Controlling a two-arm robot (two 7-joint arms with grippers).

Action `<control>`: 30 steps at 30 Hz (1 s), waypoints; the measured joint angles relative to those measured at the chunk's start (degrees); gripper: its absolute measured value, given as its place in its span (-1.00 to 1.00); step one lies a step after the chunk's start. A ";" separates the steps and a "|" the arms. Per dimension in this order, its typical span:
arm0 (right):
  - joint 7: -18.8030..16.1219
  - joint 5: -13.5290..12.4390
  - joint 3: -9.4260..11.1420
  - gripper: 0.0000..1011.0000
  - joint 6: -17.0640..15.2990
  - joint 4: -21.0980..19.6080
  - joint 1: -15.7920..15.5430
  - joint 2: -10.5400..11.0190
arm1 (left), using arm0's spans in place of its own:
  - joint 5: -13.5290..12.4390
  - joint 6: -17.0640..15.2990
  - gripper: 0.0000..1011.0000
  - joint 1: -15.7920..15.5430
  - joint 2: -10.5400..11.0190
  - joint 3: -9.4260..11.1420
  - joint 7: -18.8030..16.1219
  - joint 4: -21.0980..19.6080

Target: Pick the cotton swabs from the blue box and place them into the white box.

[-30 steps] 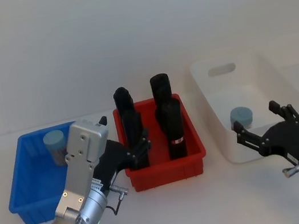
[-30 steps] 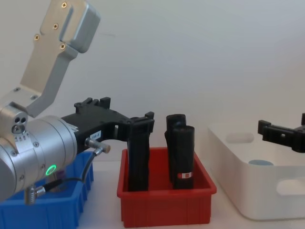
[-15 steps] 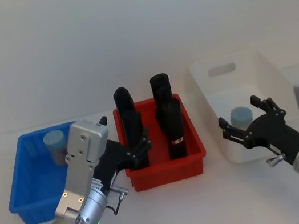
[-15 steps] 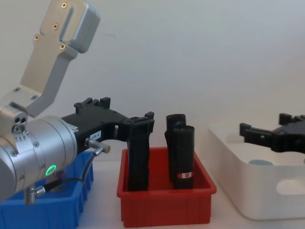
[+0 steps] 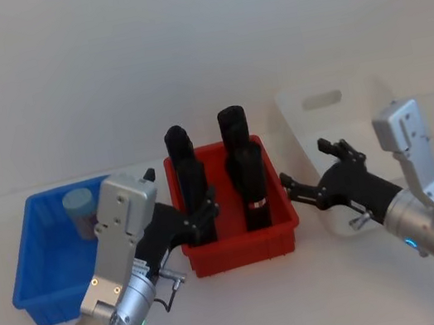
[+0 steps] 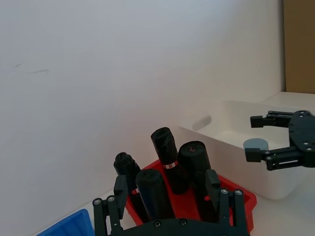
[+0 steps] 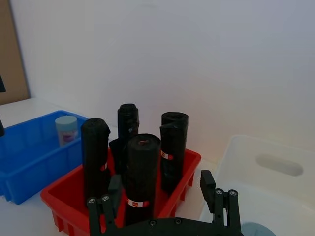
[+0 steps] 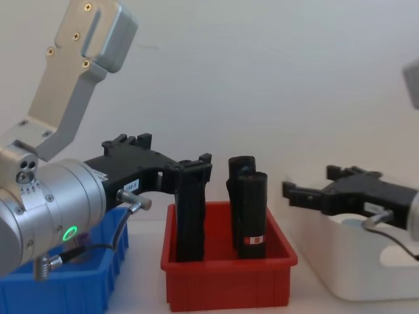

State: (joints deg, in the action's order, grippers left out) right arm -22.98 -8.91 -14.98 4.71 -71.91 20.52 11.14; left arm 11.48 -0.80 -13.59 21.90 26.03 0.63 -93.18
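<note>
Nearest you: left hand (image 5: 201,216) parked low at the front-left corner of the red bin (image 5: 240,247), fingers spread, nothing between them. Treat as idle.

Right hand (image 5: 309,184) sits between the red bin's right wall and the white box (image 5: 332,100), pointing left toward the blue box (image 5: 32,283). Fingers are spread wide and empty; confirm in the left wrist view, where it (image 6: 261,137) hangs beside the white box.

Status, as judged: one cotton swabs jar (image 6: 256,144) is in the white box; a second jar (image 5: 81,210) stands upright at the far end of the blue box, near its rear wall. Step in hand appears to be the reach for a black cylinder in the red bin.

Procedure for jar no. 2:
1. Path from the right hand to the blue box crosses the red bin with its tall black cylinders (image 5: 249,178). Lift above their tops before traversing; don't sweep through at present height.
2. Mind the left hand at the red bin's front-left corner. Route behind or over it, or let that arm take the jar, being nearer.
3. Descend vertically over the jar, fingers apart, either side of the body below the pale blue lid.
4. Close on the body, not the lid. Jar is light and smooth; it'll likely tip if nudged sideways against the wall.
</note>
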 joint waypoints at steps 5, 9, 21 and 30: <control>-3.47 0.66 -0.64 0.98 2.26 7.21 4.55 -1.85 | 0.00 0.00 0.99 0.00 0.00 0.00 0.00 0.00; -6.03 1.04 -1.15 0.98 4.27 13.30 8.51 -3.45 | 0.00 0.00 0.99 0.00 0.00 0.00 0.00 0.00; -10.40 1.92 -2.61 0.98 10.58 31.29 18.97 -7.73 | 0.00 0.00 0.99 0.00 0.00 0.00 0.00 0.00; -10.90 2.27 -3.23 0.72 14.72 42.56 25.21 -10.25 | 0.00 0.00 0.99 0.00 0.00 0.00 0.00 0.00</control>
State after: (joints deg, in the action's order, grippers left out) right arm -33.88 -6.64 -18.21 19.43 -29.35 45.74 0.89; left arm 11.48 -0.79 -13.59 21.89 26.02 0.63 -93.18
